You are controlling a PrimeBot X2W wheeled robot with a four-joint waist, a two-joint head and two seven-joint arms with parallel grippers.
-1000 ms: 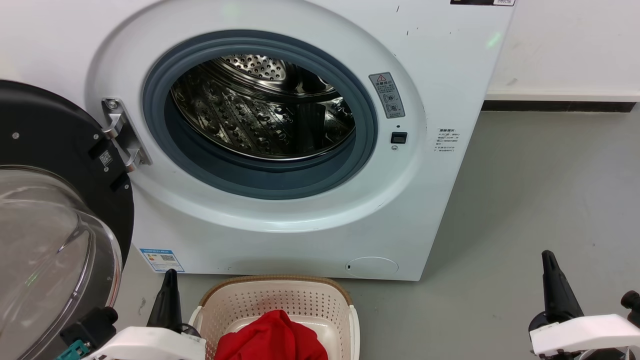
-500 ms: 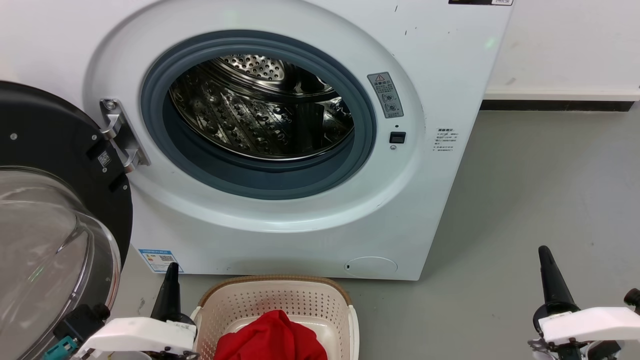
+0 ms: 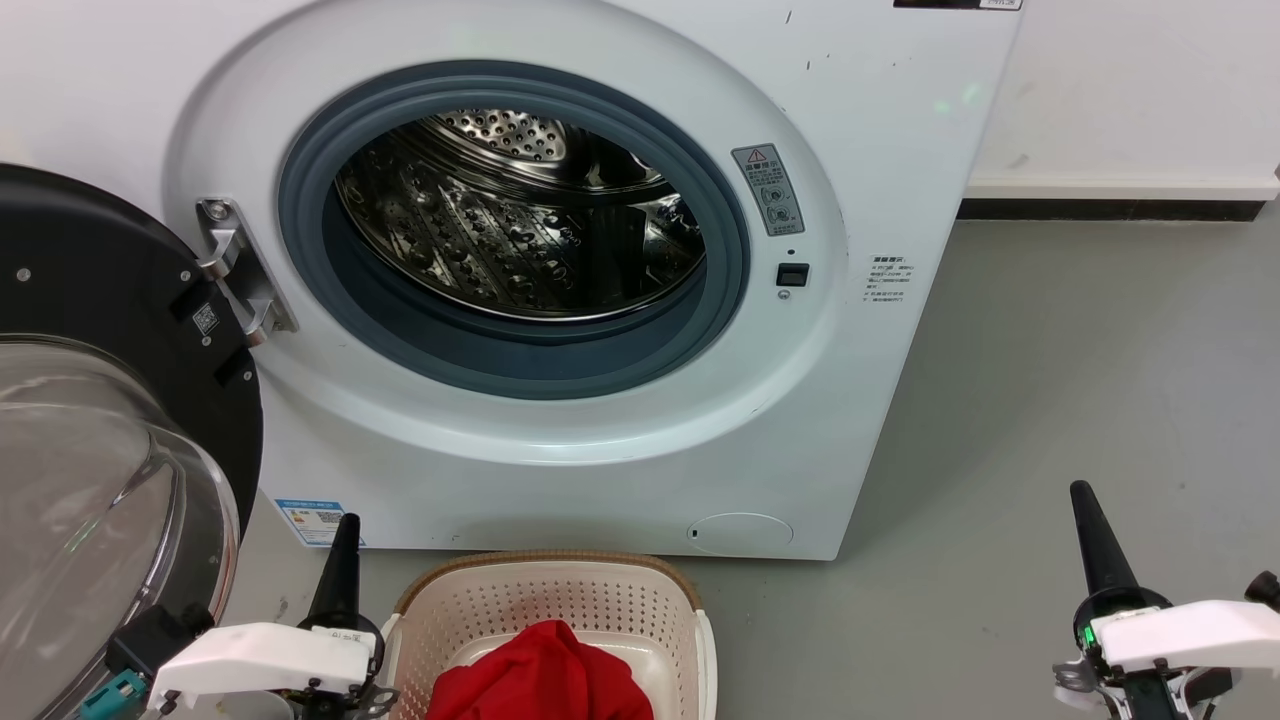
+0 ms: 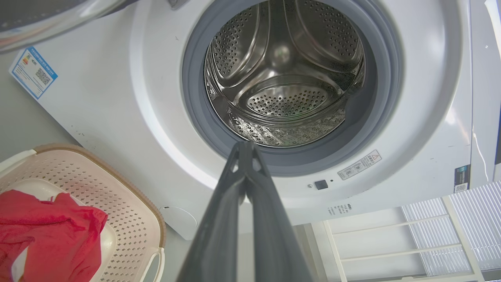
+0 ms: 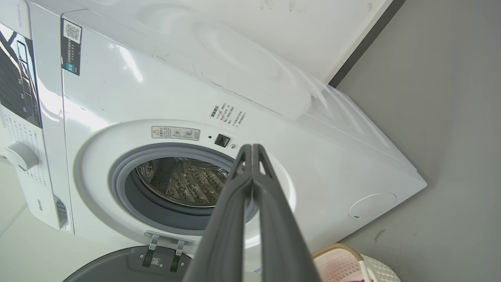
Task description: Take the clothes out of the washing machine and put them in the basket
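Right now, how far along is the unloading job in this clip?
Done: the red clothes lie in the basket, and the drum of the washing machine looks empty in the head and left wrist views. In hand: nothing; the left gripper and right gripper are shut and empty, low on either side of the basket. Left: no garment visible to fetch; the door stands open.

The left gripper [image 3: 346,530] stands at the lower left of the head view. Its two dark fingers are pressed together, point almost straight up, and hold nothing. The right gripper [image 3: 1083,500] is at the lower right, also closed and empty, with its tip leaning slightly to the left. The white left wrist [image 3: 260,650] and right wrist [image 3: 1190,635] lie nearly level.
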